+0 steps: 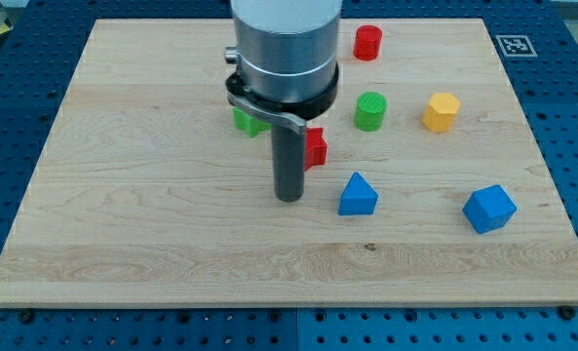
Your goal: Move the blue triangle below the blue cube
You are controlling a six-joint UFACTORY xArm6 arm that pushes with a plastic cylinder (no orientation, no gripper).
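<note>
The blue triangle [358, 195] lies on the wooden board, right of centre. The blue cube [489, 209] lies further to the view's right, near the board's right edge, at about the same height. My tip [289, 198] moves low over the board just left of the blue triangle, with a small gap between them. The arm's grey body hangs over the board's upper middle and hides what lies under it.
A red block [316, 147] sits right beside the rod, partly hidden by it. A green block [248, 121] peeks out from under the arm. A green cylinder [370, 111], a yellow block [442, 112] and a red cylinder [367, 43] stand above.
</note>
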